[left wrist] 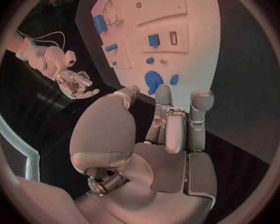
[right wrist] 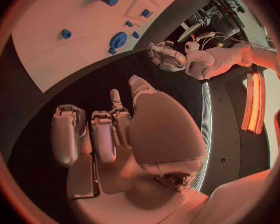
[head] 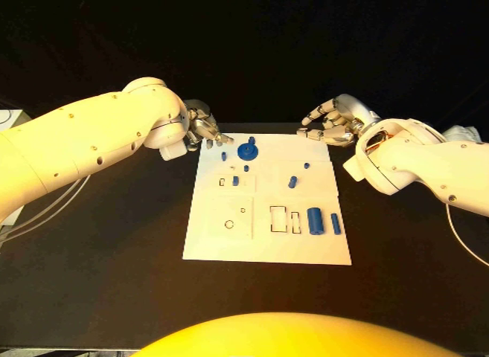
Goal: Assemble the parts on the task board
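You have the white task board [head: 268, 238] mid-table with its blue parts, a round blue disc [head: 248, 152] just off the left hand's [head: 205, 126] loosely spread, empty fingers at the far left corner, while the right hand [head: 328, 123] hovers empty, fingers apart, beyond the far right corner.
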`<state>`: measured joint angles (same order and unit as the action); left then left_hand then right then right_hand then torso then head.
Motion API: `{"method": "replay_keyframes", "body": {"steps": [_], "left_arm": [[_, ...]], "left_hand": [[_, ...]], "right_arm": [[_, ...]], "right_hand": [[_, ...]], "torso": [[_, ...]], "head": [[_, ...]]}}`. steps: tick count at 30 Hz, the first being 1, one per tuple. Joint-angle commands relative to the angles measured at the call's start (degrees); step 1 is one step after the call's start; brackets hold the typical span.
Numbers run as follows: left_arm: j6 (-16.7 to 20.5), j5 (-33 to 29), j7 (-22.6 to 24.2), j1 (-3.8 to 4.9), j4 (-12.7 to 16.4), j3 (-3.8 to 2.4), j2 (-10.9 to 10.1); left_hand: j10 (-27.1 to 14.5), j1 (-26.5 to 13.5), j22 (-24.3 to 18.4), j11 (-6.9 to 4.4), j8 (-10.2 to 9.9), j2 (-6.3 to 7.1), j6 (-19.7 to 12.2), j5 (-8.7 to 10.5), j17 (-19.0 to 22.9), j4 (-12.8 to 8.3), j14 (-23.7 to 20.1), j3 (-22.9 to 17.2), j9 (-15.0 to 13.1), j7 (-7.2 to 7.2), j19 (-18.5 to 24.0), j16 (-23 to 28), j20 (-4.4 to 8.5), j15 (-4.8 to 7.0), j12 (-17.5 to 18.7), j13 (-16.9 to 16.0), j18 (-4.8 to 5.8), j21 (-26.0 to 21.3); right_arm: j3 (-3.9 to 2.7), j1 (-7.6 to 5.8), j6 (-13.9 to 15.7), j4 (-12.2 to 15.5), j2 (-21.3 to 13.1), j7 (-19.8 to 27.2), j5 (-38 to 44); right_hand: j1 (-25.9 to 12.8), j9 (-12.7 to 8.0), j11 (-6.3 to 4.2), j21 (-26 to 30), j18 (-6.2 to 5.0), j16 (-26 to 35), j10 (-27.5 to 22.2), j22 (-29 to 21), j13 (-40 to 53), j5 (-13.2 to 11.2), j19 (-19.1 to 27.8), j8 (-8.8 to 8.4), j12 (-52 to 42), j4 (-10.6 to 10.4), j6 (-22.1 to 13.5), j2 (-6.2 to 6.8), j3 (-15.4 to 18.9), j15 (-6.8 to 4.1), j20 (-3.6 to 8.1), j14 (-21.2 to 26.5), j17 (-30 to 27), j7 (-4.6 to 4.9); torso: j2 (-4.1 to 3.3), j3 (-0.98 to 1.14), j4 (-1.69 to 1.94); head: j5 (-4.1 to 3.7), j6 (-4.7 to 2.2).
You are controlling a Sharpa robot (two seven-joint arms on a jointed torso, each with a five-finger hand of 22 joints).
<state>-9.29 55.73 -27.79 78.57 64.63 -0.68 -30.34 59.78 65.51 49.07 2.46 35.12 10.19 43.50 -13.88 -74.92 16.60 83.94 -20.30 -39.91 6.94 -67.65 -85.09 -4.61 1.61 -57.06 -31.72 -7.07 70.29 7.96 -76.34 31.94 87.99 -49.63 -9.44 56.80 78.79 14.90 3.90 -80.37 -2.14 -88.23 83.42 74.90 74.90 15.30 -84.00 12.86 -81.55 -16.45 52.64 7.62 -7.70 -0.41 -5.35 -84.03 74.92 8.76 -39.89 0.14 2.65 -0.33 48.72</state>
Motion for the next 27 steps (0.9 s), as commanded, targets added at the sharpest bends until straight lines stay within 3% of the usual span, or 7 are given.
{"method": "replay_keyframes", "body": {"steps": [1,4,10,19,27], "left_arm": [[-0.19,-2.14,2.89,0.35,-1.97,-0.13,0.92],[-0.31,-1.28,3.32,0.51,-3.93,-0.18,1.82],[-0.77,0.40,3.71,0.64,-8.42,-0.09,4.03],[-5.31,1.31,3.63,0.48,-14.53,0.87,7.08],[-6.62,1.36,3.83,-0.04,-17.50,1.28,8.39]], "left_hand": [[-0.25,0.64,-0.01,0.11,-0.27,0.00,-0.31,-0.30,-5.72,-0.14,1.71,0.10,0.22,0.04,0.14,0.30,-0.41,-0.57,-0.14,0.08,-0.92,-0.15],[-0.27,0.79,0.17,0.14,-0.28,-0.03,-0.22,-0.31,-5.83,-0.13,1.76,0.07,0.30,0.07,0.04,0.23,-0.44,-0.59,-0.17,0.10,-0.89,-0.07],[-0.22,0.88,0.65,0.15,-0.10,-0.03,0.34,-0.26,-6.28,0.02,2.00,0.18,0.46,0.04,-0.27,-0.07,-0.51,-0.63,-0.28,0.15,-0.81,0.18],[-0.22,0.65,0.46,0.13,0.06,0.01,0.77,-0.16,-6.13,0.12,1.95,0.42,0.58,-0.02,-0.19,-0.03,-0.54,-0.63,-0.35,0.21,-0.87,0.11],[-0.42,0.09,0.25,0.18,0.04,-0.11,0.87,-0.04,-5.96,0.20,1.83,0.72,0.76,0.01,-0.03,0.04,-0.57,-0.69,-0.30,0.31,-0.91,-0.01]], "right_arm": [[-0.02,0.02,-0.27,-0.06,0.09,0.76,-0.14],[-0.02,0.02,-0.26,-0.08,0.14,0.81,-0.16],[-0.02,0.02,-0.24,0.03,0.18,0.83,-0.19],[-0.03,0.00,-0.17,0.40,0.14,0.82,-0.19],[-0.04,-0.06,0.08,0.65,0.15,0.86,-0.09]], "right_hand": [[-0.50,0.06,0.03,0.39,-0.43,0.20,-0.27,7.11,8.27,-0.30,-1.96,0.22,0.26,-0.14,-0.34,0.02,-0.08,-0.03,0.01,-5.12,11.95,0.01],[-0.54,0.06,0.02,0.49,-0.45,0.28,-0.36,7.04,8.17,-0.39,-1.93,0.24,0.38,-0.12,-0.36,0.04,-0.08,-0.04,0.01,-5.09,11.82,0.00],[-0.54,0.06,0.02,0.49,-0.45,0.28,-0.36,7.04,8.17,-0.39,-1.93,0.24,0.38,-0.12,-0.36,0.04,-0.08,-0.04,0.01,-5.09,11.82,0.00],[-0.54,0.06,0.02,0.49,-0.45,0.28,-0.36,7.04,8.17,-0.39,-1.93,0.24,0.38,-0.12,-0.36,0.04,-0.08,-0.04,0.01,-5.09,11.82,0.00],[-0.59,0.07,0.01,0.60,-0.48,0.31,-0.36,6.96,8.16,-0.43,-1.89,0.28,0.39,-0.11,-0.38,0.02,-0.12,-0.04,0.02,-5.08,11.78,-0.01]], "torso": [[-0.18,0.00,-0.03],[-0.36,0.06,-0.10],[-0.70,-0.02,-0.16],[-1.40,-0.05,-0.43],[-1.80,-0.06,-0.61]], "head": [[0.23,-0.64],[0.38,-0.90],[0.58,-1.39],[1.04,-1.88],[1.24,-2.18]]}}
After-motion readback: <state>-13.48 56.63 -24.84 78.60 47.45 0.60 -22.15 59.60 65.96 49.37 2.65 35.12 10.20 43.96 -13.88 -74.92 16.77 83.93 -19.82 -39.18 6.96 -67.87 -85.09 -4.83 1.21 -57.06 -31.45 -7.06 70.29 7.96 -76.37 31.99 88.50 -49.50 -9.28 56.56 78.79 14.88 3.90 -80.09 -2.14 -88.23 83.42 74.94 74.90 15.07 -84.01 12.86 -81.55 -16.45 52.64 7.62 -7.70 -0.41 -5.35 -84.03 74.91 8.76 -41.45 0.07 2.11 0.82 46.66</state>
